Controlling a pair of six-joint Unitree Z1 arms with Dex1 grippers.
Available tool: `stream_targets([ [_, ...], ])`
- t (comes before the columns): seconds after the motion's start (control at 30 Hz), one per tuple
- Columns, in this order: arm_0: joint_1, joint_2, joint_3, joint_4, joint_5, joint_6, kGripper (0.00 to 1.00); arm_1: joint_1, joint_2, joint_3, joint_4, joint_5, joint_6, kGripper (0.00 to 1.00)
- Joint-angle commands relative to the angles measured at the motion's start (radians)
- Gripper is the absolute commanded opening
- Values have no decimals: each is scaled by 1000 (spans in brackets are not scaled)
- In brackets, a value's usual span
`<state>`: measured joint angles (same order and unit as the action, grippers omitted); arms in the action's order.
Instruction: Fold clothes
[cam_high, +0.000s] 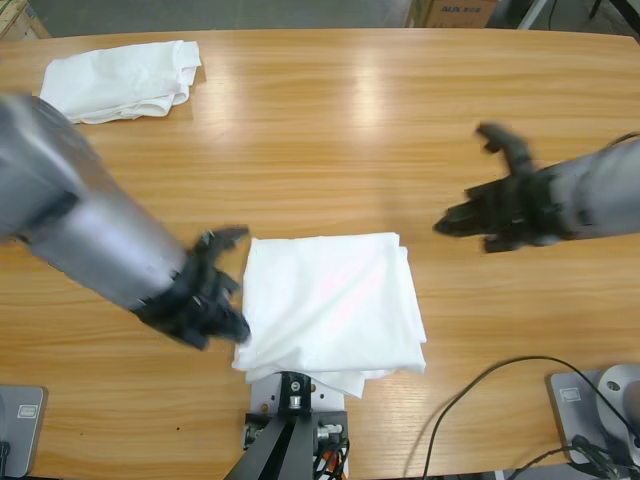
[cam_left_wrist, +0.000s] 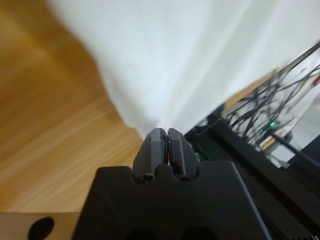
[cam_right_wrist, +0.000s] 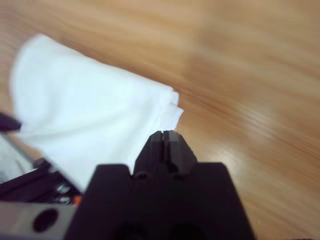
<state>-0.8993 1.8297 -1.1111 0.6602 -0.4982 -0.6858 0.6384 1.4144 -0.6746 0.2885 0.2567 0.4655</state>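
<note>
While both end effectors sit pressed together, the folded T-shirt (cam_high: 332, 308) lies roughly square, flat.

Bright overhead light is streaking pale glare across the table (cam_high: 330, 110) in the high view. Motion blur is smearing both arms there. Both wrist views are showing soft wood grain and unsharp white cloth (cam_right_wrist: 85, 120).
</note>
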Motion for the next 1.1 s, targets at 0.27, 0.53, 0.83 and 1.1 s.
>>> stream_targets([
  [0.27,74,75,-114,-26,58,10,0,359,-37,65,-120,26,164,0],
  [0.53,73,176,-142,-71,47,-3,0,406,106,224,-367,58,203,0],
  [0.83,74,177,-128,-74,44,-5,0,422,198,233,-336,53,286,0],
  [1.1,77,181,-108,-74,44,-3,0,422,198,263,-201,-30,371,0],
])
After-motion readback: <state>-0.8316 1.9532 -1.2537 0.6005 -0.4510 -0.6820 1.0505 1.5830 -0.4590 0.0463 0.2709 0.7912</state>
